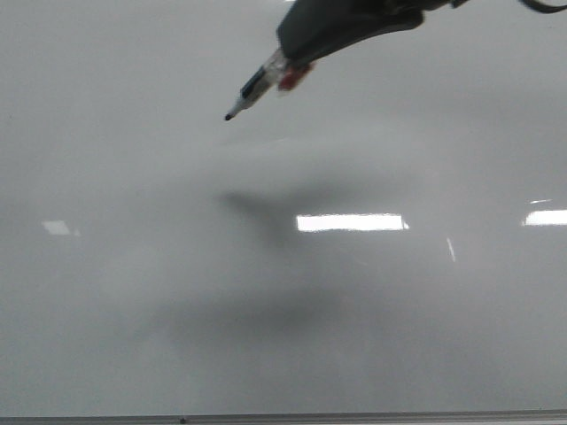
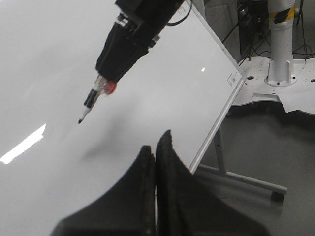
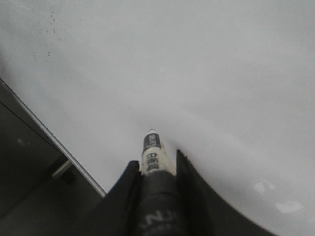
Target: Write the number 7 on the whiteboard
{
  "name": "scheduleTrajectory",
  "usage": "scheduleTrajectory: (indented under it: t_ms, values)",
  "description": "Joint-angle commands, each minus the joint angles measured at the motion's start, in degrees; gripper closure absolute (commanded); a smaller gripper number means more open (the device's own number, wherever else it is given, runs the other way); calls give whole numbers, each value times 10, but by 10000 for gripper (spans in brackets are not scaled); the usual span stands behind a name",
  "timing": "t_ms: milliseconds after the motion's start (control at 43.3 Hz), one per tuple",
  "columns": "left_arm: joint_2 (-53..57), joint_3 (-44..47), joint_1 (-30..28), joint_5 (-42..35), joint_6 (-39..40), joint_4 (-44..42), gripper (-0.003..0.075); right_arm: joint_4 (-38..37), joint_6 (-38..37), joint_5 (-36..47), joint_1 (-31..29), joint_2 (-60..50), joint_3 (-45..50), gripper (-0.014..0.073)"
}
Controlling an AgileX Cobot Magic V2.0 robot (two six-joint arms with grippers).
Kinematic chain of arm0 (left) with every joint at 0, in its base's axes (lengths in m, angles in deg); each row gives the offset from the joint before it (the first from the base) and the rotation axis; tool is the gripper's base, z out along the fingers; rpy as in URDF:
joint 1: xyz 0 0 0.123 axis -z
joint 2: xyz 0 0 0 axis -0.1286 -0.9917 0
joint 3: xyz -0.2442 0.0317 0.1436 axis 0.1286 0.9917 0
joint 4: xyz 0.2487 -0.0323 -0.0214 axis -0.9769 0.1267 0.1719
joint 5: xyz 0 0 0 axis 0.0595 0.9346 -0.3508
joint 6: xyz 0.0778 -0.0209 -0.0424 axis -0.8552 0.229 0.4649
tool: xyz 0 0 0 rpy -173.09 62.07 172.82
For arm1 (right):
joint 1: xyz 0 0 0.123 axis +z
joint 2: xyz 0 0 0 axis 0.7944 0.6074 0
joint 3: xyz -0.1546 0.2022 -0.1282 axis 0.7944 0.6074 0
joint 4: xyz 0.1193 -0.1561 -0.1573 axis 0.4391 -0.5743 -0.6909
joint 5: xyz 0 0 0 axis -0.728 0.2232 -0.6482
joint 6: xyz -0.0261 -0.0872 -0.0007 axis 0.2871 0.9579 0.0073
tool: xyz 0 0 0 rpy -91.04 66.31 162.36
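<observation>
The whiteboard is a glossy pale grey board that fills the front view; it also shows in the left wrist view and the right wrist view. No number 7 or any black line shows on it. My right gripper comes in from the top and is shut on a black marker, tip down-left, just off the board above its own shadow. The same marker shows in the left wrist view and the right wrist view. My left gripper is shut and empty.
The board's thin metal edge runs along the near side. Bright light reflections lie on the board. In the left wrist view the board's stand leg stands on the floor and a white robot base on a raised white plate beside the board.
</observation>
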Motion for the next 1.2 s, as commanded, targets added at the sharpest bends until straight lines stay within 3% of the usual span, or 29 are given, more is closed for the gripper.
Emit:
scheduleTrajectory:
  t_ms: [0,300,763,1178]
  values:
    - [-5,-16,4,-50,5,8,741,14,9,21,15,36,-64,652]
    - [-5,-16,4,-50,5,8,741,14,9,35,21,133,-137,652]
    - [-5,-16,4,-50,5,8,741,12,18,38,-75,59,-66,652]
    - [-5,-16,4,-50,5,8,741,12,18,52,-13,146,2,652]
